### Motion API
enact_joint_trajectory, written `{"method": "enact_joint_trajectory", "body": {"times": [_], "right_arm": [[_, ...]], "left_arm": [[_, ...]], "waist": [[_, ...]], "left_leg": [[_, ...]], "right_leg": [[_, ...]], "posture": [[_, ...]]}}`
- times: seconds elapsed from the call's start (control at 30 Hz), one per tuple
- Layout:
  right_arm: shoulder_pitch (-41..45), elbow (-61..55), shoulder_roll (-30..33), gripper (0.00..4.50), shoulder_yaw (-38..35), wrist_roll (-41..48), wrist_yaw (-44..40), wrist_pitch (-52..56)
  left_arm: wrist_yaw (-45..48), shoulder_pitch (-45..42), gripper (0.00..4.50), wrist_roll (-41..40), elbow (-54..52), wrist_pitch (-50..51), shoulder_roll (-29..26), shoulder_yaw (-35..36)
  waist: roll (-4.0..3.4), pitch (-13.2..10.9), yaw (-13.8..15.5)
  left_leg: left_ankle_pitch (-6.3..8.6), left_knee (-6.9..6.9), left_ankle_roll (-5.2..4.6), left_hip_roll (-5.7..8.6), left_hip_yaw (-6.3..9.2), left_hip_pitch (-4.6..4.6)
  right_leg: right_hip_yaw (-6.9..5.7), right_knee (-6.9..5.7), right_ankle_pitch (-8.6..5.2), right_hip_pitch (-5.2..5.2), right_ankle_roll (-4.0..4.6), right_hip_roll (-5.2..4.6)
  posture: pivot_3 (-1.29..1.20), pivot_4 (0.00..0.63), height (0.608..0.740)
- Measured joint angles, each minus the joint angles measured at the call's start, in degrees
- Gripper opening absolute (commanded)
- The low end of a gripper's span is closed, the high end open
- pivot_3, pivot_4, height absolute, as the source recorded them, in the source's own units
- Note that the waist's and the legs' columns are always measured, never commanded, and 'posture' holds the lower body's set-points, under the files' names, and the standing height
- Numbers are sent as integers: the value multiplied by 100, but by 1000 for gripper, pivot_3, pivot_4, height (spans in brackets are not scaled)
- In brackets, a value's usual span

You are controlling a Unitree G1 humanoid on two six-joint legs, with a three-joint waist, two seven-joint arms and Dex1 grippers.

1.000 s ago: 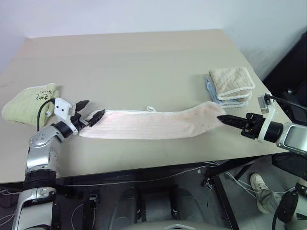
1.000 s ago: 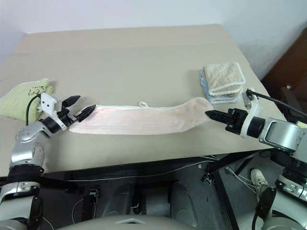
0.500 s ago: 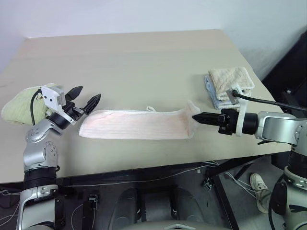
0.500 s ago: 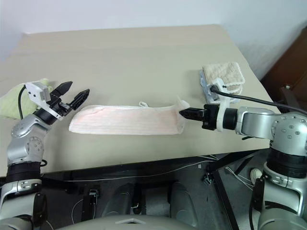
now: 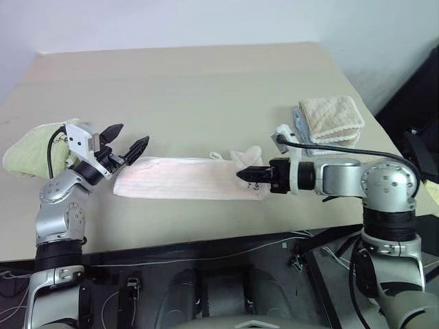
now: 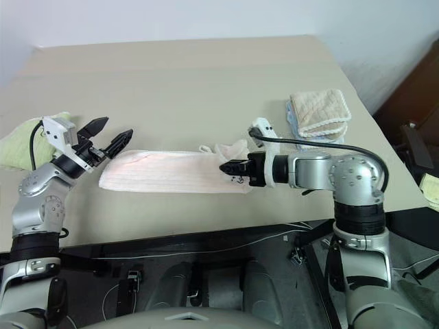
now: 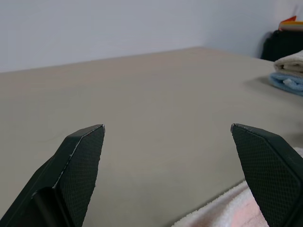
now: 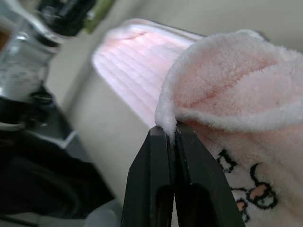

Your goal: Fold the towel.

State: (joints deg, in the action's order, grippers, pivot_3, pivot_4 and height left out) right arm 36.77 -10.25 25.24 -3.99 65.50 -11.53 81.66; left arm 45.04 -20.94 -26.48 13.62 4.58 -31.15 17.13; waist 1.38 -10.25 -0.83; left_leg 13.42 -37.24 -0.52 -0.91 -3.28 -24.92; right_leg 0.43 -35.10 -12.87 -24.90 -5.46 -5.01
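1. The right gripper (image 5: 241, 175) is clamped on the towel's (image 5: 178, 177) lifted end; the left gripper (image 5: 127, 141), fingers spread, hovers just beside the opposite end.
2. The towel's long axis runs along the table's (image 5: 206, 89) near edge.
3. Bare tabletop lies beyond the towel; the folded beige and blue towels (image 5: 329, 122) sit well apart.

Silver arms — black tools (image 5: 245, 174)
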Motion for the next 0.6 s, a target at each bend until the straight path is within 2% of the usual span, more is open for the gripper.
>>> {"method": "enact_joint_trajectory", "body": {"times": [0.13,0.53,0.6], "right_arm": [[4,75,-408,33,335,-356,9,-127],[-101,-210,-585,33,695,-853,-337,-270],[-116,-267,-585,519,704,-906,-386,-271]], "left_arm": [[82,-6,4500,13,-3,0,1,-88],[158,52,4500,83,-4,-3,0,-95],[168,53,4500,88,-4,-5,0,-95]], "waist": [[-1,0,-14],[-1,0,-11],[-1,0,-11]], "left_leg": [[0,2,0,0,0,-1],[0,2,1,0,1,-2],[0,2,1,0,2,-2]], "right_leg": [[-2,-4,2,-5,-3,2],[-4,-4,2,-4,-4,1],[-5,-4,2,-4,-3,1]], "posture": [[0,150,740],[0,150,740],[0,150,740]]}}
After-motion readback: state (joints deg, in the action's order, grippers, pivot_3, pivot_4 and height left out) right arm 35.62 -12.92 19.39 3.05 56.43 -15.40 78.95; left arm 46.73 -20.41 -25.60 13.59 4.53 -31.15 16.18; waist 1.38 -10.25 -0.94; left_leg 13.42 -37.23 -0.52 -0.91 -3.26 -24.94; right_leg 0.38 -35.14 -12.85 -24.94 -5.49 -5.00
